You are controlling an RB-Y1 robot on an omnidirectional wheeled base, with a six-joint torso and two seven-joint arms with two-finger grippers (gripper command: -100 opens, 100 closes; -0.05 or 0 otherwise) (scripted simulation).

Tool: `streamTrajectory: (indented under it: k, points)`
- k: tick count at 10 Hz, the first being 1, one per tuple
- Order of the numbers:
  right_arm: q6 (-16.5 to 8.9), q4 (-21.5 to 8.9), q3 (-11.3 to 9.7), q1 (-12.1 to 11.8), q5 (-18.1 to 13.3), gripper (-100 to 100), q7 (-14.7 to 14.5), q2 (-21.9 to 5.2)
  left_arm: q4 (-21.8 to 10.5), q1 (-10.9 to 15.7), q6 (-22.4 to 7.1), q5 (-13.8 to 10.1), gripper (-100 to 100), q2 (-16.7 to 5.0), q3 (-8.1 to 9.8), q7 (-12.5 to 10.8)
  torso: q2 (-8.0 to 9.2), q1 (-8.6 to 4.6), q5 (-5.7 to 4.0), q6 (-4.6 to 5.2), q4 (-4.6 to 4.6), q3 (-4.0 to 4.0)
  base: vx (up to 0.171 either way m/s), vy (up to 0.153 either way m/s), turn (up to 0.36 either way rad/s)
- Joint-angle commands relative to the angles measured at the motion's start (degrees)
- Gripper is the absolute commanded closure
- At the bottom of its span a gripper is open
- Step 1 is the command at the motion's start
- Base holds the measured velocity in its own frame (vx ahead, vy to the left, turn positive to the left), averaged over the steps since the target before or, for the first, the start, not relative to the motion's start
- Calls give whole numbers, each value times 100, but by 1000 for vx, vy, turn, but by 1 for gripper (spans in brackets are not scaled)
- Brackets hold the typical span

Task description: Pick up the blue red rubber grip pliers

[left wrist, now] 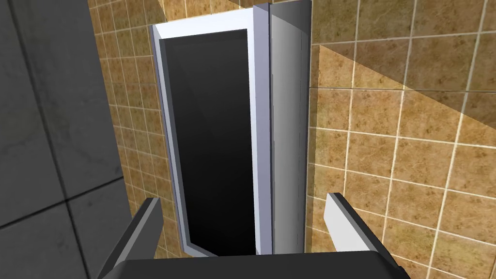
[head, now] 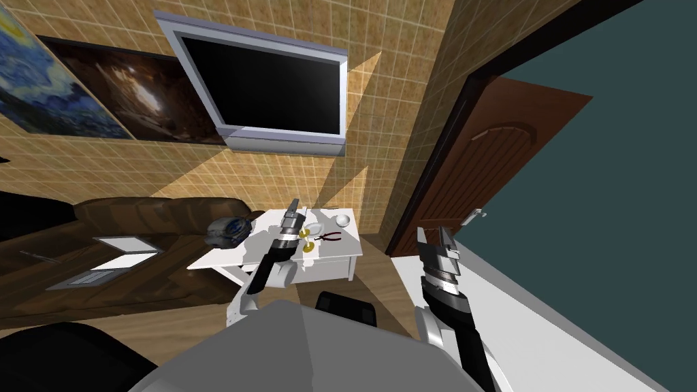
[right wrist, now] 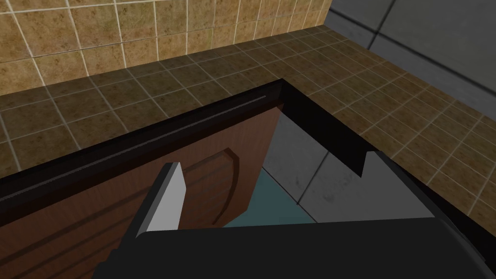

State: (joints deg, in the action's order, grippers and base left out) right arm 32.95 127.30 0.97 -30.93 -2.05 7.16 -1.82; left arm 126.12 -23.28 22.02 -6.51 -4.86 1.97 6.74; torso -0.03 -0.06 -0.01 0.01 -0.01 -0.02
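Tiled room, brown sofa on the left, small white table ahead. Nearest, the right gripper hangs by the door, fingers spread, empty. The left gripper is raised over the table's middle, its 2 fingers apart, aimed at the wall. Beyond it the pliers lie near the table's right edge, with a white bowl at the far right corner. Approach step, I'd say: next, tip that wrist down and reach right.

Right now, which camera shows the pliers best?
Head view. The pliers lie small but unobstructed on the white table, near the bowl. The left wrist view faces the wall screen and the right wrist view faces the brown door, both aimed away from the table.
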Motion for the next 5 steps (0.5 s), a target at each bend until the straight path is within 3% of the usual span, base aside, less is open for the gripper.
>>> streamTrajectory:
  k: [1, 5]
  points:
    - [0, 0, 0, 0, 0, 0, 0, 0, -256, 77, -233, -8, -100, -97, 50, -42, 0, 0, 0, 0, 0, 0, 1, -21, -76]
    - [0, 0, 0, 0, 0, 0, 0, 0, -902, 469, -849, -6, -100, -265, 181, -92, 1, 2, 0, -2, 0, 0, 1, -15, -73]
